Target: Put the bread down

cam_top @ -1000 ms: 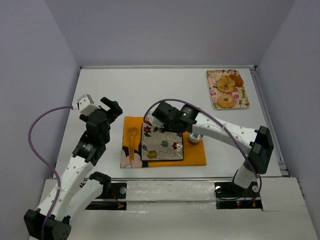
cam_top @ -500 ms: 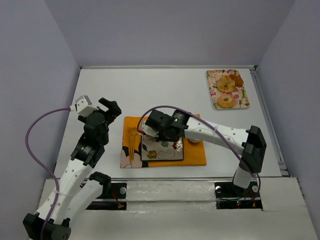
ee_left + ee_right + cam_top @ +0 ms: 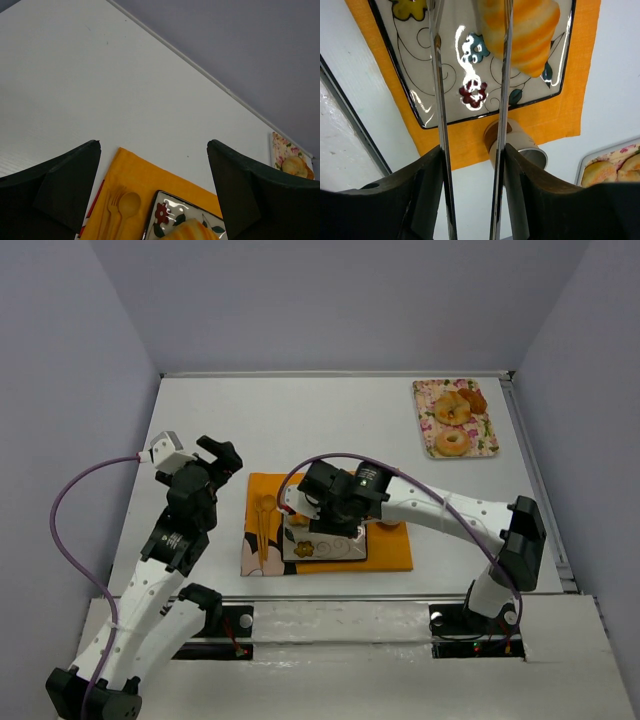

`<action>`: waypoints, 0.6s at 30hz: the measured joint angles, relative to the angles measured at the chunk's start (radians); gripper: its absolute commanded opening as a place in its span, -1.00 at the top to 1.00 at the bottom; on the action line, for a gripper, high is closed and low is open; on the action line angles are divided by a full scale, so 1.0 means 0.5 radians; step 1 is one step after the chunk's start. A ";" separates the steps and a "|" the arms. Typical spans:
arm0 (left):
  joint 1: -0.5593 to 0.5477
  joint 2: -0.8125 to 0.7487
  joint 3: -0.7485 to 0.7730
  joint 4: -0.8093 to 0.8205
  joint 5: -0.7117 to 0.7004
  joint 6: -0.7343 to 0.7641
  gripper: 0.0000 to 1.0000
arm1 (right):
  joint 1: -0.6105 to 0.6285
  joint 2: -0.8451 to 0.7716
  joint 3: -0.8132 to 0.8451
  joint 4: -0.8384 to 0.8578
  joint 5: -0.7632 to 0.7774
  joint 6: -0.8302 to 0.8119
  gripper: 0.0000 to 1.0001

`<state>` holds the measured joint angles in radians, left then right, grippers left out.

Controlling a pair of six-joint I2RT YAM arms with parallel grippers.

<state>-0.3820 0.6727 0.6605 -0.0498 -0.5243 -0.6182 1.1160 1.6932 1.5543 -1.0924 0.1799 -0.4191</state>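
Right hand (image 3: 471, 10) shifted over plate (image 3: 417, 65), golden-yellow bread (image 3: 530, 30), browner ridges

Bread (image 3: 522, 30): golden-yellow w/ orange-brown diagonal stripes; plate (image 3: 402, 55) under it glossy white, black rim, thin black swirls, flowers in yellow, teal & dark red w/ green leaves. Mat (image 3: 390, 555) plain orange exc. near-left corner w/ black/white/red print; spoon (image 3: 129, 204) & fork (image 3: 112, 205) on its left side pale tan wood, cup (image 3: 517, 147) at right silvery-grey w/ brown band. Far right, tray (image 3: 425, 430) cream w/ pink-green floral print, holding pale golden donuts (image 3: 453, 442) & dark-brown bun (image 3: 473, 398); table (image 3: 300, 420) white, walls (image 3: 300, 300) grey-lilac, arms (image 3: 440, 502) white w/ black joints, cables (image 3: 70, 490) purple.
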 measured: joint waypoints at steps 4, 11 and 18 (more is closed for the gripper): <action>0.000 -0.002 0.000 0.000 0.000 0.001 -0.98 | 0.000 -0.058 -0.004 0.037 -0.016 -0.008 -0.02; 0.001 -0.002 0.000 0.000 0.001 0.001 -0.98 | 0.000 -0.355 -0.133 0.220 -0.007 -0.037 0.13; 0.001 -0.002 0.000 0.001 0.005 0.001 -0.98 | 0.008 -0.943 -0.366 0.638 0.180 0.034 0.24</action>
<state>-0.3817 0.6716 0.6605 -0.0494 -0.5217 -0.6178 1.1202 1.2217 1.3712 -0.7734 0.2699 -0.4023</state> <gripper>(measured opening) 0.990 0.399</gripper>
